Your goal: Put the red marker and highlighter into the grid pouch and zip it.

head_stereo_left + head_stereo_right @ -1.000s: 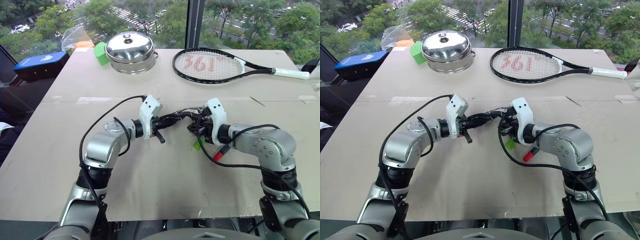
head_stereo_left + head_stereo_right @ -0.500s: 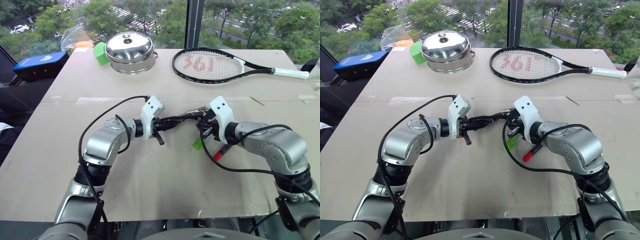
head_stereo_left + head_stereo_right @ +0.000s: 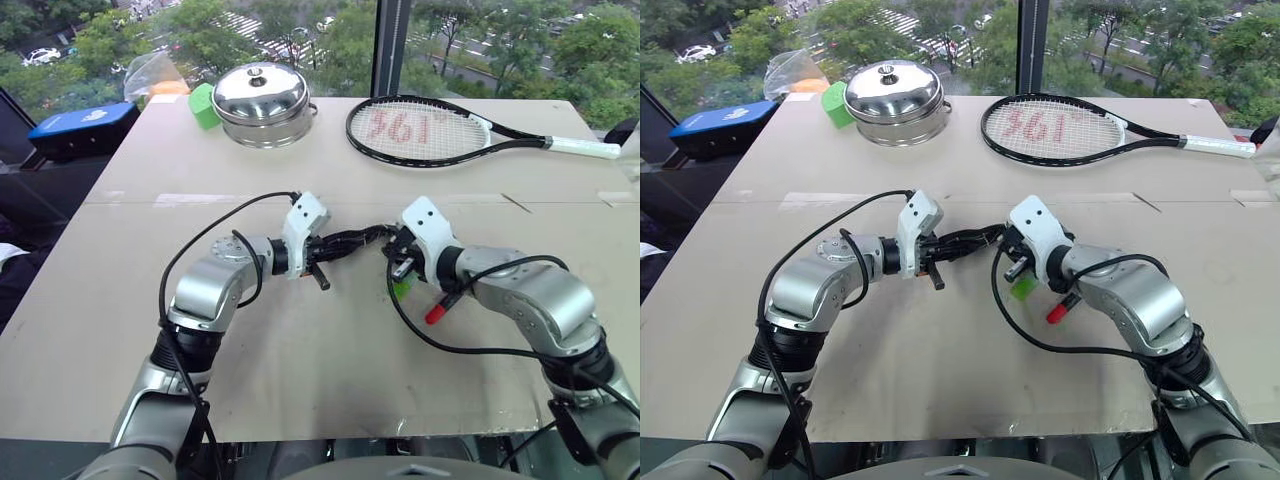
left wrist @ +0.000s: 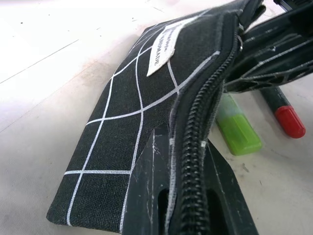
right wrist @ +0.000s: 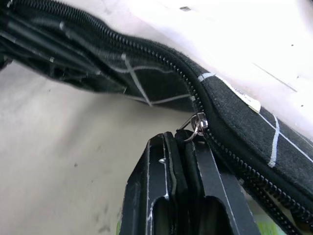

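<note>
Grid pouch [image 4: 146, 122]: mid-counter, held off the surface. Left tool [image 4: 188, 196]: clamped on zipper edge. Right tool [image 5: 183, 147]: pinching zipper pull [image 5: 198, 122]. Highlighter [image 4: 238, 128], red marker [image 4: 283, 112]: lying on counter [image 3: 330, 370] beneath right tool.

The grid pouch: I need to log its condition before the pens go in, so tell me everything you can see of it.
The grid pouch is flat black fabric with thin white grid lines, a small white label and a black zipper along its upper edge. It is held off the table, edge up, between the two pincers: the left pincer clamps the zipper edge at one end, the right pincer pinches the metal-ringed zipper pull.
</note>
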`<action>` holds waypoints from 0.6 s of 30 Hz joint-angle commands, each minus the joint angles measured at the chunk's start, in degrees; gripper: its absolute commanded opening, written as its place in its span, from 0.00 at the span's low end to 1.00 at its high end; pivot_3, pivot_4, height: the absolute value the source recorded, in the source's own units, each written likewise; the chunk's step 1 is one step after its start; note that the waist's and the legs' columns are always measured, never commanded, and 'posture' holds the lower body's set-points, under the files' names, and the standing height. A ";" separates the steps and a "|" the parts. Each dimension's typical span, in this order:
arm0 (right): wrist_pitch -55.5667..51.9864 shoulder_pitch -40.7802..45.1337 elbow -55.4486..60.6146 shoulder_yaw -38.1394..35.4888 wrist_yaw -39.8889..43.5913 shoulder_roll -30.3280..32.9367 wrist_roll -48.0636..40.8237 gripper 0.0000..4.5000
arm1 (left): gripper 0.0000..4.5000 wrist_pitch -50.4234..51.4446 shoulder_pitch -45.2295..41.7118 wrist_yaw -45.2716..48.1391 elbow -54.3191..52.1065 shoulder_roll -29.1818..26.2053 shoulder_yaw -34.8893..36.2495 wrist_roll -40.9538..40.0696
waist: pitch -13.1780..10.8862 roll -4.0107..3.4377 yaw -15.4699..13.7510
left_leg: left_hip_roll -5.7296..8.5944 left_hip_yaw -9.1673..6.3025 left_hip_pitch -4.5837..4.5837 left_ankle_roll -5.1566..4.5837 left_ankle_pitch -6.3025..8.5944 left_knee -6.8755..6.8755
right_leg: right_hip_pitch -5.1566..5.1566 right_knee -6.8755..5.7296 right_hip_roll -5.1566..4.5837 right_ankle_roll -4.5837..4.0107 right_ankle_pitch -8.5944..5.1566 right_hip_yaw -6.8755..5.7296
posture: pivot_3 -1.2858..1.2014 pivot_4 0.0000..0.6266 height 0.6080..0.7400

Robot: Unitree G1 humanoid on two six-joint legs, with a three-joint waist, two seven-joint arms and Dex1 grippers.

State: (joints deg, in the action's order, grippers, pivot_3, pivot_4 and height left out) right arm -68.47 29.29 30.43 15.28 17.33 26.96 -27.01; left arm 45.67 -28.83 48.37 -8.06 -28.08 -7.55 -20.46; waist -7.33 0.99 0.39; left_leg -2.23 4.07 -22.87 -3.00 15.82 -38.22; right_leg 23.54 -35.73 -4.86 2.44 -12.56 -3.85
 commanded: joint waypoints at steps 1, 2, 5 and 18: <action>0.37 -3.93 5.25 -5.14 1.49 0.55 -1.91 0.29 | 0.00 -2.30 -0.07 0.61 -1.35 -0.64 0.77 -0.66 | -0.01 0.01 -0.05 | 0.00 0.00 0.00 0.00 0.00 0.00 | 0.00 0.01 0.00 0.01 0.00 0.00 | 0.52 0.24 1.00; 0.04 -4.85 6.20 -6.14 1.12 0.24 -2.16 0.41 | 0.00 -2.52 0.01 0.60 -1.29 -0.66 0.83 -0.70 | -0.01 0.01 -0.05 | 0.00 0.01 0.00 0.00 0.00 0.00 | 0.00 0.01 0.00 0.01 0.00 0.01 | 0.52 0.24 1.00; -4.29 -10.18 13.73 -15.74 2.38 -2.11 -9.92 0.50 | 0.00 -3.48 0.12 0.93 -0.85 -0.79 0.96 -0.78 | -0.02 0.02 -0.10 | -0.01 0.00 0.00 0.00 0.00 0.00 | 0.00 0.00 0.00 0.01 0.00 0.01 | 0.52 0.24 1.00; -15.27 -6.63 15.09 -34.68 -11.20 -16.08 -15.78 0.01 | 0.00 -5.64 0.61 2.56 -0.56 -1.09 0.17 -0.69 | -0.05 -0.04 -0.32 | 0.00 0.01 0.03 0.00 0.00 -0.03 | 0.00 -0.03 0.01 -0.02 -0.02 0.06 | 0.52 0.24 1.00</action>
State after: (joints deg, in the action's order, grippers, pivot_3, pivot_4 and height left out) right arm -83.53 21.36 45.88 -19.70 7.13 10.78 -43.20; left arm 41.26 -27.72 50.31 -7.78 -29.07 -7.39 -20.49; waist -7.38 0.96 0.08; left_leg -2.22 4.08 -22.84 -3.00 15.82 -38.25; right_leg 23.54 -35.76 -4.84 2.42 -12.58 -3.79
